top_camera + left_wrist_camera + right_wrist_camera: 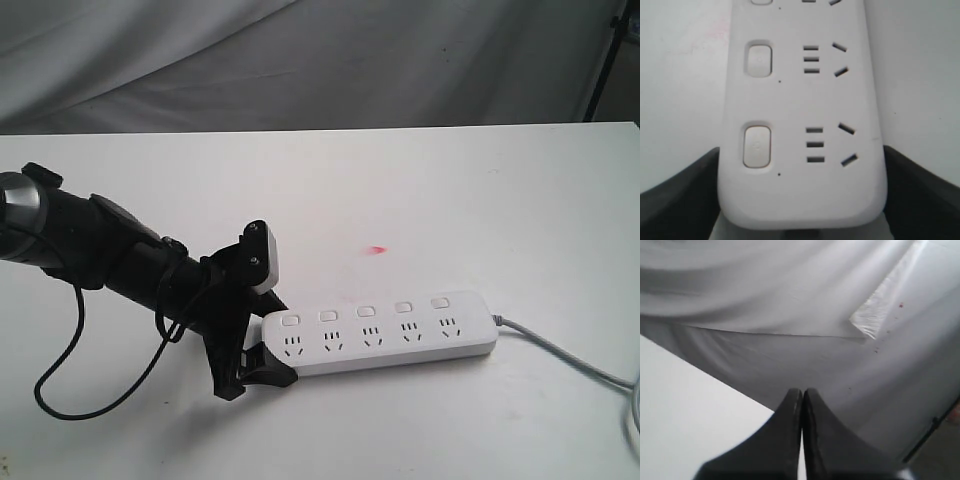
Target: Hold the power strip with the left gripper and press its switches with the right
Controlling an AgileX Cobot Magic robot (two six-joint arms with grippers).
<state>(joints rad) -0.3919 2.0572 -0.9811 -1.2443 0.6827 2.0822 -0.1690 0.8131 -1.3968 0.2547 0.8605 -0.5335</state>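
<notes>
The power strip (380,335) lies flat on the white table (420,190), a long white bar with a row of sockets and its switches (366,312) along the far side. Its grey cord (570,355) runs off to the right. My left gripper (272,345) is shut on the strip's left end, one black finger against each long side. In the left wrist view the fingers (680,195) flank the power strip (800,195), and a switch (757,146) shows close by. My right gripper (803,392) is shut and empty, off the exterior view, facing the cloth backdrop.
A small red mark (377,249) sits on the table behind the strip. A black cable (70,390) loops under the left arm. Grey cloth (300,60) hangs behind the table, and a dark stand (605,60) is at the far right.
</notes>
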